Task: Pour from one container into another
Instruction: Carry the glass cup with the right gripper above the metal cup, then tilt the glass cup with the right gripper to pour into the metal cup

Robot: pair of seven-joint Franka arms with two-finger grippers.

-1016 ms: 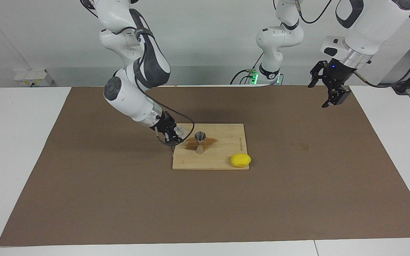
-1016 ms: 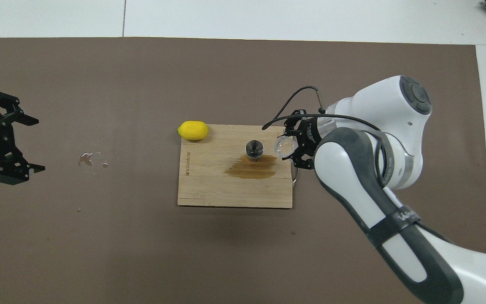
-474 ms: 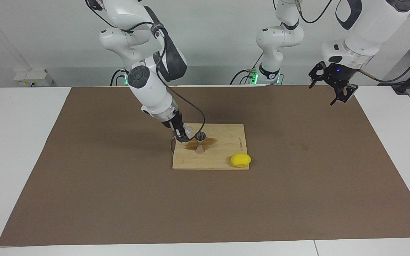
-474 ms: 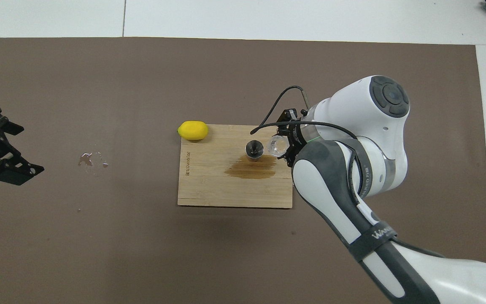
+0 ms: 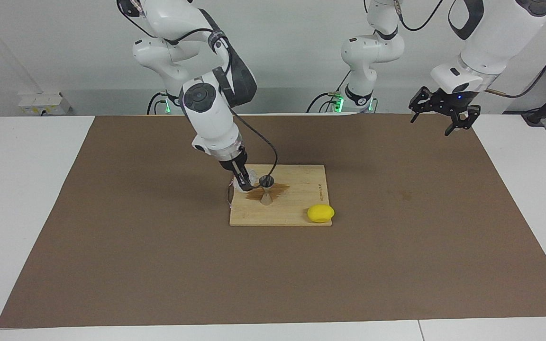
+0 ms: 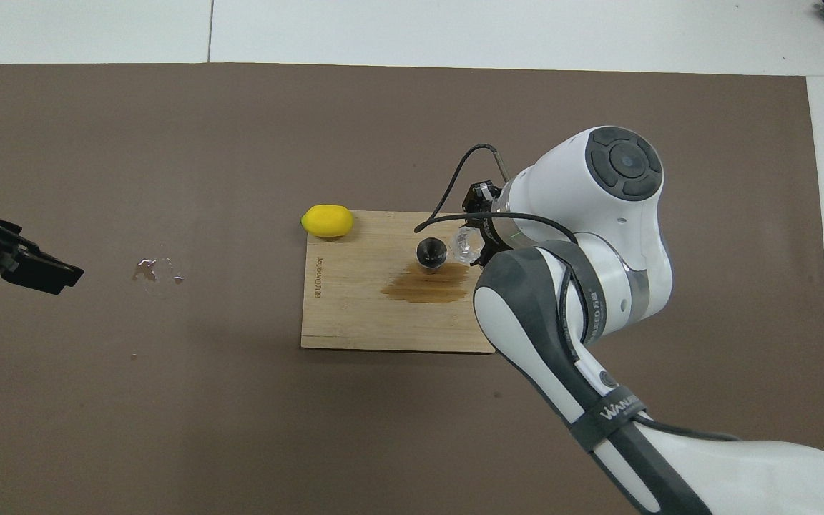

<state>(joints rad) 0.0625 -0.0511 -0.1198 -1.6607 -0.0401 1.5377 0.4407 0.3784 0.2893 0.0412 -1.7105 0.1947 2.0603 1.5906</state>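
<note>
On that brown mat your right gripper, clamped on the glass cup, has swung it close beside the jigger on the board, but pouring's not underway yet; left gripper waits open.

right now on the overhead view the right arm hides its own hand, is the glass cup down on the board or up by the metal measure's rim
observer: up. the right gripper holds the glass cup off the board, level with the metal measure's rim.
operator: measure upright
observer: yes, standing on the board's brown stain.
operator: left gripper
observer: the left gripper is open, raised over the left arm's end of the table.
</note>
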